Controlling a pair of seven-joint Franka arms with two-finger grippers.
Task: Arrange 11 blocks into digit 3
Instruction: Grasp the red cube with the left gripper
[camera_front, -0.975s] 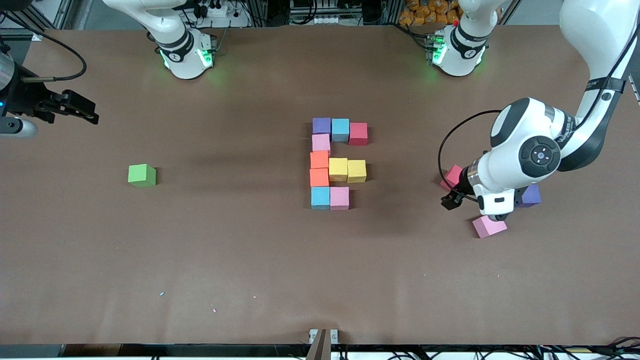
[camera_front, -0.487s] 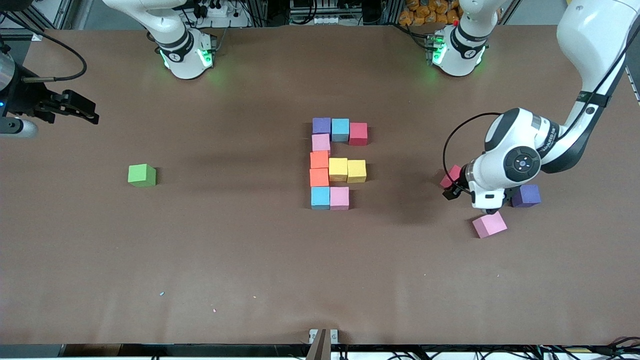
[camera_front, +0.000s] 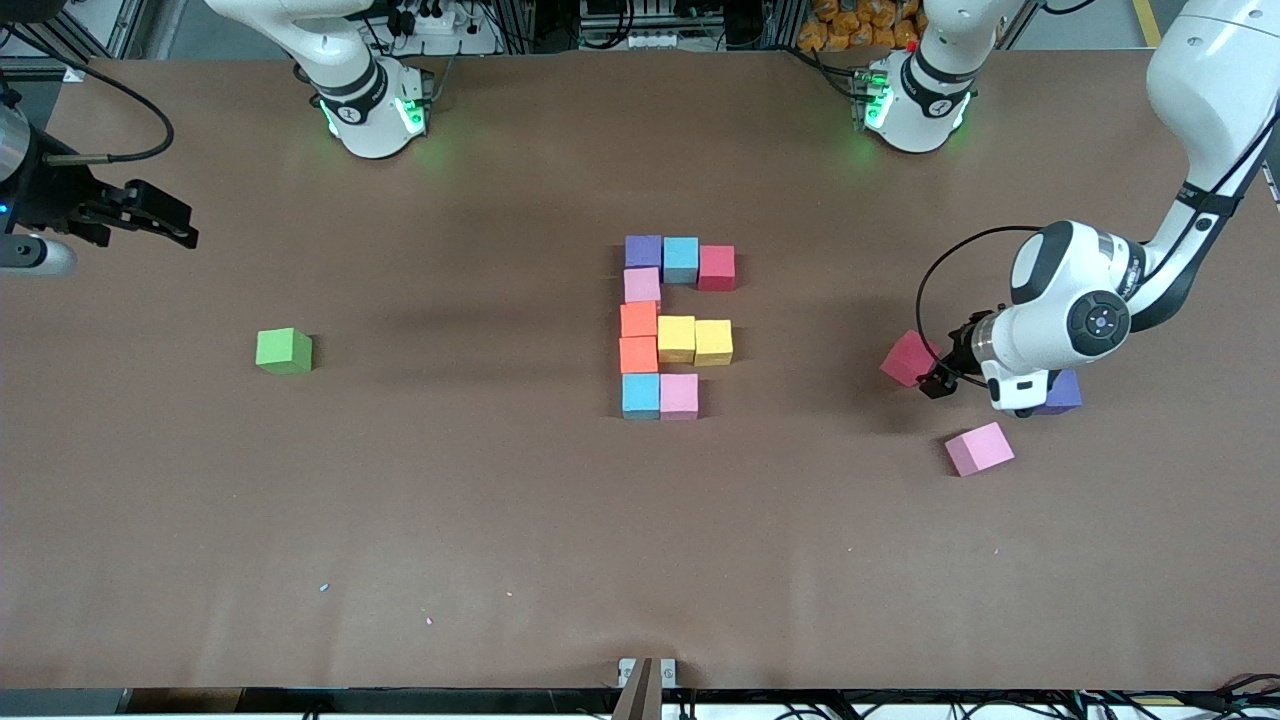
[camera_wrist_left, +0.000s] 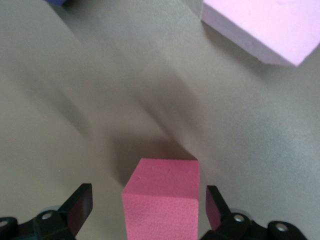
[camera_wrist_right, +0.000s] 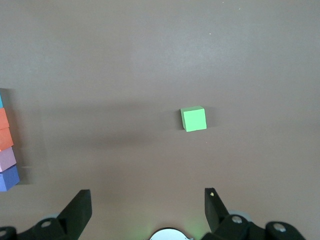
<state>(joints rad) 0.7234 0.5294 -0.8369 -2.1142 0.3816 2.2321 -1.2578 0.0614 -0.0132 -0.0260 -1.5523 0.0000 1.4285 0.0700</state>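
My left gripper (camera_wrist_left: 145, 212) hangs low over the red block (camera_front: 908, 357) at the left arm's end of the table, jaws wide apart with the block standing between the fingers (camera_wrist_left: 80, 205) but not yet touched. So I judge the step in hand is picking up the last piece for the figure. Just beside it lie a loose pink block (camera_front: 979, 448), nearer the front camera, and a loose purple block (camera_front: 1058, 391) partly under my wrist. Toward the middle of the table stands the unfinished figure (camera_front: 678, 327), ten blocks touching in rows, its lowest row only a light blue block (camera_front: 640, 395) and a pink one (camera_front: 679, 395), one short. Next I should close squarely on the red block, lift, and set it against that pink one. My right gripper (camera_wrist_right: 145, 210) waits, jaws apart, over the right arm's end, well apart from the green cube (camera_front: 284, 351).
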